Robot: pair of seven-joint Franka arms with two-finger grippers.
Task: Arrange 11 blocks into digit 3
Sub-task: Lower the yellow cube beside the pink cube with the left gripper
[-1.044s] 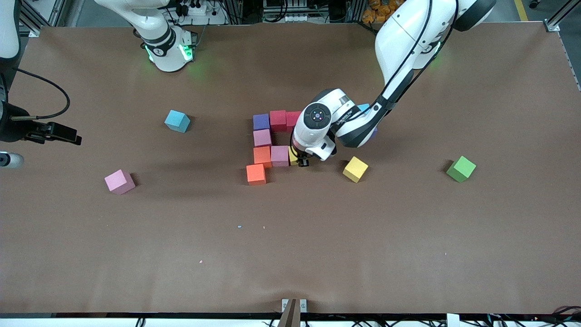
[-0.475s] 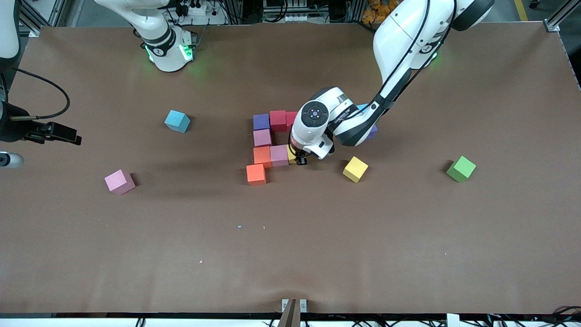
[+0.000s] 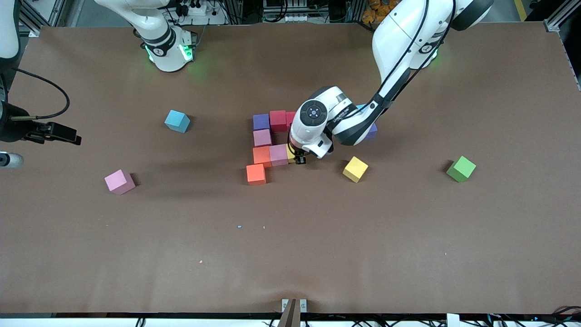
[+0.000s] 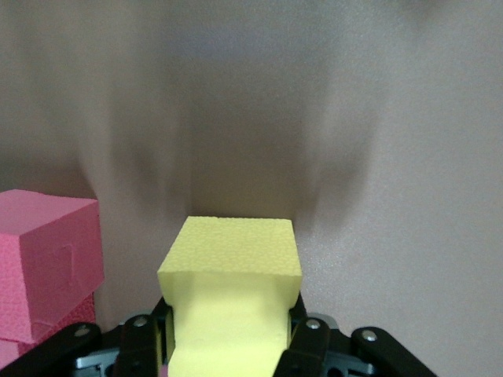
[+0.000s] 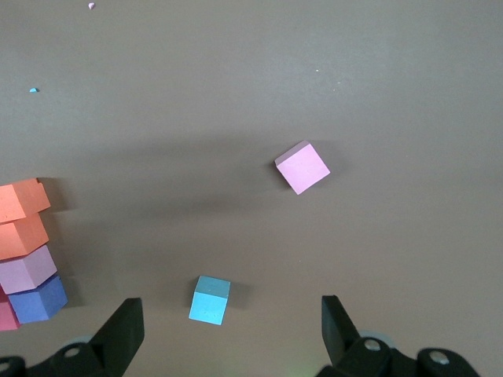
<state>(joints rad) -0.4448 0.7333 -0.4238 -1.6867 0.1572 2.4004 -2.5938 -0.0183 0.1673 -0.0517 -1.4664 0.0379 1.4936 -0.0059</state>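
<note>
Left gripper [image 3: 299,160]: clamped on a yellow block [image 4: 229,302], low beside the pink block [image 3: 278,155] in the cluster.
Contact: whether yellow touches pink is hard to tell.
Right gripper [image 5: 228,330]: waits high, fingers spread, above a light-blue cube [image 5: 210,299].
Loose blocks: second yellow [image 3: 355,169], stray pink [image 3: 119,181].

Left arm reaching from its base down to mid-table, forearm sloping toward the right arm's end, wrist bent so the hand points straight down. Left gripper [image 3: 299,159] low at the table surface, fingers [image 4: 308,345] clamped on a yellow block [image 4: 232,294]. Right arm waiting, folded back near its base, hand at the left edge of the front view. Right gripper [image 5: 228,334] held high above the table, camera looking straight down, fingers [image 5: 122,334] spread wide apart with nothing between them.
</note>
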